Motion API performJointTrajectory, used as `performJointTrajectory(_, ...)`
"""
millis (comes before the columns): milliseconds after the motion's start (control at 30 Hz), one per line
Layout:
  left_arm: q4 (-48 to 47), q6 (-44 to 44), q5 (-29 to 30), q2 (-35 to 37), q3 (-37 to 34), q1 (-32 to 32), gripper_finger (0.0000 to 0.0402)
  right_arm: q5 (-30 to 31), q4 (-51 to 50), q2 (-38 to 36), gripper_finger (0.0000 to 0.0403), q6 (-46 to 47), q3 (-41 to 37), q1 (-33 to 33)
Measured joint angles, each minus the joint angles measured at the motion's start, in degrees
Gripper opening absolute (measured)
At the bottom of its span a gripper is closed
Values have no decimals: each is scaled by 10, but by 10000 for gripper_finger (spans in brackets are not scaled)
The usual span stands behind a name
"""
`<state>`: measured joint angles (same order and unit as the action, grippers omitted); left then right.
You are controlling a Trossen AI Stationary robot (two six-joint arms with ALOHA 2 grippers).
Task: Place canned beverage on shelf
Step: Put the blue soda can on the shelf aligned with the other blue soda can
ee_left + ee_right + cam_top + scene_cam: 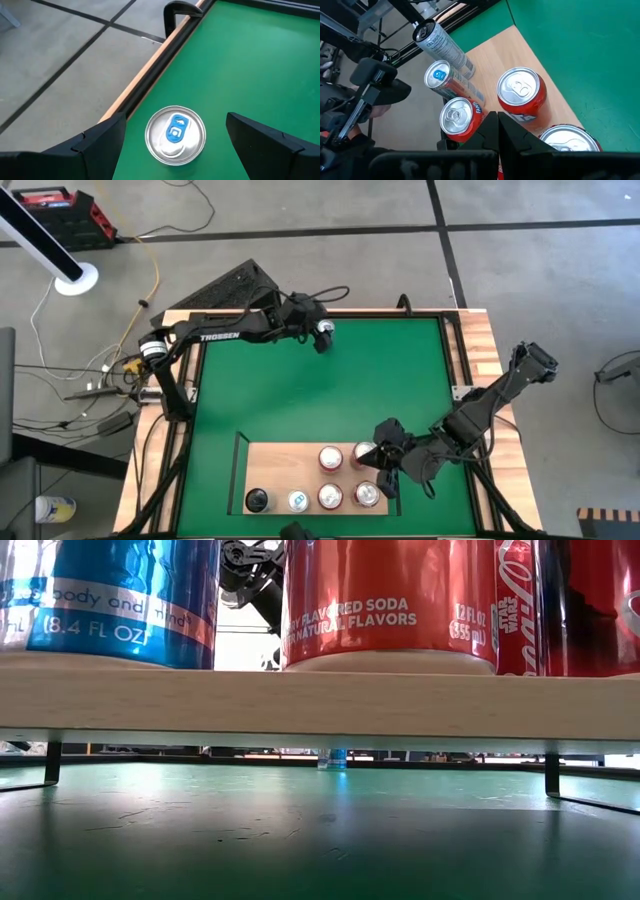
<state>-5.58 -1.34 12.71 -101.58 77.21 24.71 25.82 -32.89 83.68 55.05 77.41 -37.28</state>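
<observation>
A silver can with a blue tab [175,135] stands upright on the green mat [320,395] near the table's far edge. My left gripper [175,120] is open, with one finger on each side of the can and a gap to it on both sides; the high view shows it at the far edge [322,338]. The shelf [300,470], a pale-wood board, sits at the near edge and holds several upright cans, red ones [520,90] and a blue-tabbed one [440,75]. My right gripper [497,122] is shut and hangs over the shelf's right part [374,455], holding nothing.
A wooden border [145,80] and a black clamp [175,12] run along the far edge just beyond the can. In the low view the shelf board [320,700] stands on thin black legs [551,775], with the far can [332,757] visible beneath it.
</observation>
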Motion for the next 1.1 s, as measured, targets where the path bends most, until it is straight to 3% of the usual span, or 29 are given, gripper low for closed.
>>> performJointTrajectory(533,-48,13,1,60,0,-16,329,-1,0,0,22,0,0,14)
performJointTrajectory(800,-106,20,2,171,0,-26,329,-2,0,0,29,0,0,43)
performJointTrajectory(1100,-253,-8,2,346,-5,-43,329,-2,13,0,30,0,0,123)
